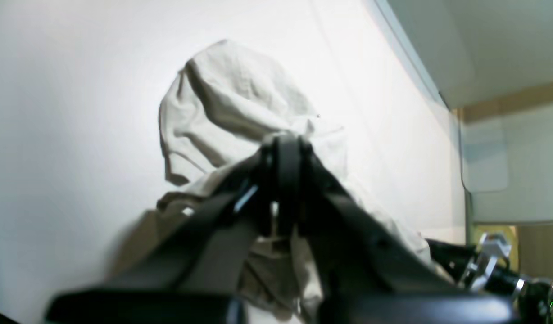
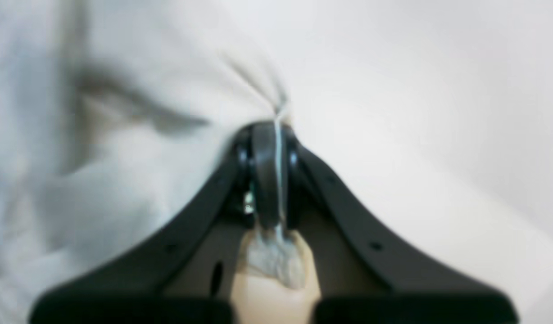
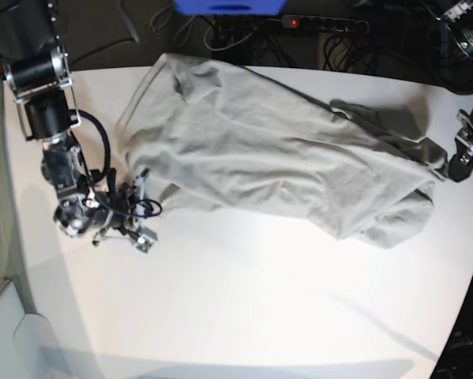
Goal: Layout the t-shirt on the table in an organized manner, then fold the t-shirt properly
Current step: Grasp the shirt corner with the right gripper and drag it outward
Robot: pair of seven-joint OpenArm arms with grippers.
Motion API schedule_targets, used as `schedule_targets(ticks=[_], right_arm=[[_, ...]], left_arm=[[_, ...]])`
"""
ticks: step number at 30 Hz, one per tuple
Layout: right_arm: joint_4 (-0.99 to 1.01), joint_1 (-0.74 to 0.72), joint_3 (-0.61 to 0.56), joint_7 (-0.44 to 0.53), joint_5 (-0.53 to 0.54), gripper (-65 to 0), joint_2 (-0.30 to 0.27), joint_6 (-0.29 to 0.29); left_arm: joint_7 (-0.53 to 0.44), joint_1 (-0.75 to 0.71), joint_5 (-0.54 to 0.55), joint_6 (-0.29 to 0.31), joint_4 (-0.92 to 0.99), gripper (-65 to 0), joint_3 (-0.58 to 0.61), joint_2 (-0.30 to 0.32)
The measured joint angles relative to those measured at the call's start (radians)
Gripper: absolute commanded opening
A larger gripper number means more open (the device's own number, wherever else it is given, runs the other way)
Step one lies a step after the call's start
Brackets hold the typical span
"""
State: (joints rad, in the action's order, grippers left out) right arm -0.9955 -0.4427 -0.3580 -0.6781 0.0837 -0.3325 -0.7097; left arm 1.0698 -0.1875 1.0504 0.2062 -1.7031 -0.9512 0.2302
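Observation:
The light grey-beige t-shirt (image 3: pixel 275 158) lies crumpled and wrinkled in a diagonal band across the white table (image 3: pixel 244 300), from the far left to the right edge. My left gripper (image 3: pixel 444 163) is at the shirt's right end. In the left wrist view it (image 1: pixel 285 140) is shut on a bunch of the t-shirt (image 1: pixel 222 103), which is lifted into a hump. My right gripper (image 3: pixel 144 177) is at the shirt's left edge. In the right wrist view it (image 2: pixel 276 128) is shut, with a thin fold of the t-shirt (image 2: pixel 146 135) pinched between its tips.
A black power strip (image 3: pixel 323 22), loose cables and a blue object (image 3: pixel 228 6) lie beyond the table's far edge. The table's rounded edge (image 1: pixel 411 58) runs close to my left gripper. The near half of the tabletop is bare white.

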Motion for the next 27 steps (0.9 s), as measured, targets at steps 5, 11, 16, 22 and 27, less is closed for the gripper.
schedule_targets(ticks=[5,11,16,22,27], right_arm=[[0.203,-0.144,-0.006,0.058,-0.025,-65.0,0.006,-0.001],[0.275,-0.246,-0.011,0.009,-0.096,-65.0,-0.016,0.0],[0.273,-0.324,-0.011,0.013,-0.095,-65.0,-0.031,0.001],[0.273,-0.32,-0.011,0.014,-0.095,-65.0,-0.027,0.0],[0.274,-0.321,-0.011,0.013,-0.095,-65.0,-0.028,0.0]], left_arm=[[0.004,-0.001,0.002,0.0,-0.006,-64.5,0.001,0.0],[0.006,-0.01,0.011,0.0,-0.007,-64.5,0.002,-0.003],[0.011,-0.019,0.009,0.0,-0.008,-64.5,0.005,-0.006],[0.008,-0.045,0.009,0.0,-0.049,-64.5,0.007,0.0],[0.012,-0.126,0.015,0.0,-0.143,-64.5,0.004,0.002]])
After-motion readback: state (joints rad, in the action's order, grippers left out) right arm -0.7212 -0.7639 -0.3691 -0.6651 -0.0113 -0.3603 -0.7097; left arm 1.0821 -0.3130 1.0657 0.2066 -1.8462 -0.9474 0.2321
